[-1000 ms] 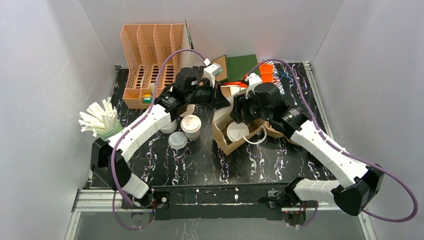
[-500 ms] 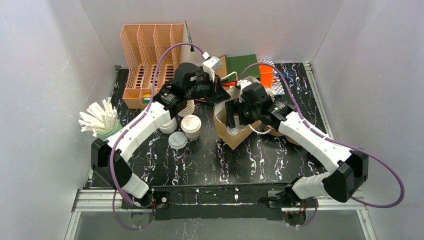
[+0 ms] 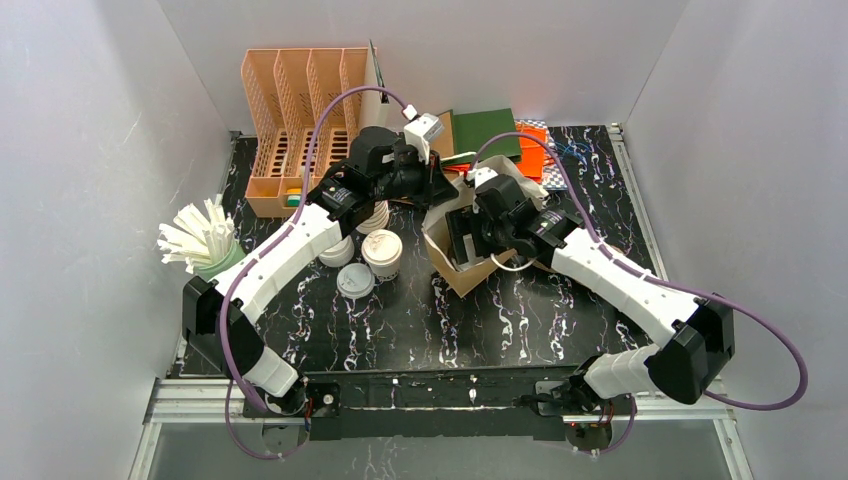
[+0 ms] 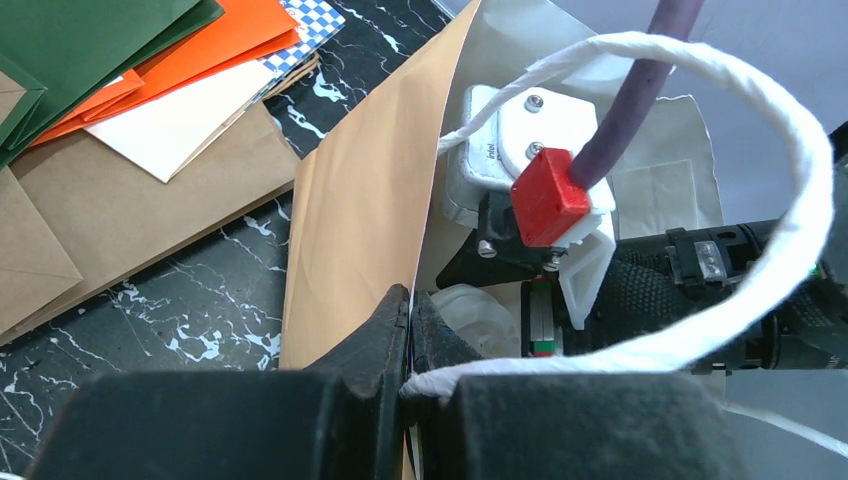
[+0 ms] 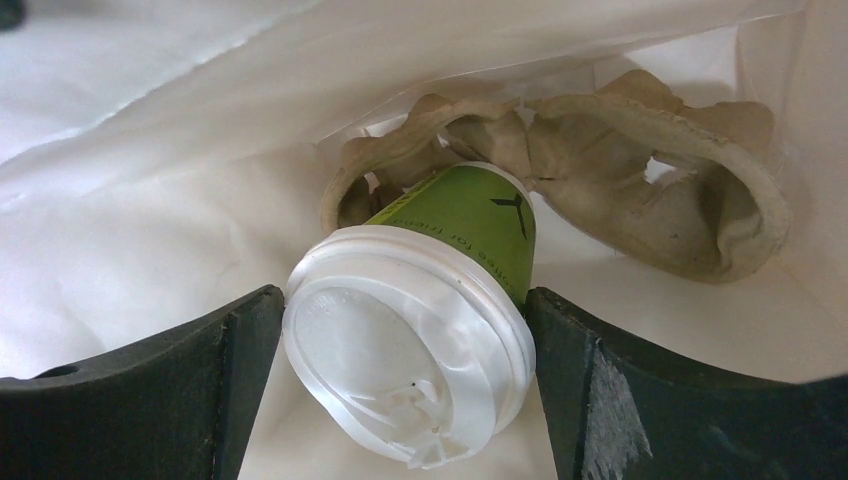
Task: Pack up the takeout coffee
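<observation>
A brown paper bag (image 3: 468,277) with white rope handles (image 4: 790,170) stands open at mid-table. My left gripper (image 4: 410,300) is shut on the bag's near wall (image 4: 350,200) at its rim, and it also shows in the top view (image 3: 432,190). My right gripper (image 5: 403,300) is inside the bag, open around a green-walled coffee cup (image 5: 470,215) at its white sip lid (image 5: 400,350). The cup is tilted, its base at a pocket of a pulp cup carrier (image 5: 700,200). From above, the right gripper (image 3: 462,235) hides the cup. Another capped cup (image 3: 382,250) stands left of the bag.
Loose white lids (image 3: 355,281) and a stack of lidless cups (image 3: 375,215) sit left of the bag. An orange desk organizer (image 3: 300,110) stands at the back left, and a green cup of white sticks (image 3: 200,240) at the left. Green and orange envelopes (image 3: 485,130) lie behind.
My right gripper has moved down into the bag to the green cup, whose lid no longer shows from above. My left gripper shifted slightly back, still holding the bag's rim.
</observation>
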Controlling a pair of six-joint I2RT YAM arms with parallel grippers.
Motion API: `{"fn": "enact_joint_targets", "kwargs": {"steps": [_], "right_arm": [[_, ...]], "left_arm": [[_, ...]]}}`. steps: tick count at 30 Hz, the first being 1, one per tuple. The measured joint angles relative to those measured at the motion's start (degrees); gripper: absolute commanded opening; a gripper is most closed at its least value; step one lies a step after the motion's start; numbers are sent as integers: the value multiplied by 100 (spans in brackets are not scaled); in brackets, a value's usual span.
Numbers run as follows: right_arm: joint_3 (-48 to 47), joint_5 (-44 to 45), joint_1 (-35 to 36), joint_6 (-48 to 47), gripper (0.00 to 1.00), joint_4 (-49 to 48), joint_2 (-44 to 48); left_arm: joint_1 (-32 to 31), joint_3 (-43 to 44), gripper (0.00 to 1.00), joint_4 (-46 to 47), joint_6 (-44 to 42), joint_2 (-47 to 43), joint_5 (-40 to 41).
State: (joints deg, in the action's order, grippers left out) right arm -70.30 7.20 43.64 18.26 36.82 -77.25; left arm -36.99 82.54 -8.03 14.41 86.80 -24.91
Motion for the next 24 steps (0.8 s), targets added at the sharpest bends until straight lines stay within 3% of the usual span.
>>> {"fn": "enact_joint_targets", "kwargs": {"steps": [5,10,19,24], "right_arm": [[48,411,15,0,97,98,-50],[105,673,15,-15,79,125,-61],[90,881,15,2,66,258,140],[90,1106,-4,249,62,295,621]], "left_arm": [[-11,0,0,-24,-4,0,24],[-26,0,0,-92,-17,0,24],[-87,15,0,-321,-291,0,11],[-229,468,0,-619,-498,55,20]]}}
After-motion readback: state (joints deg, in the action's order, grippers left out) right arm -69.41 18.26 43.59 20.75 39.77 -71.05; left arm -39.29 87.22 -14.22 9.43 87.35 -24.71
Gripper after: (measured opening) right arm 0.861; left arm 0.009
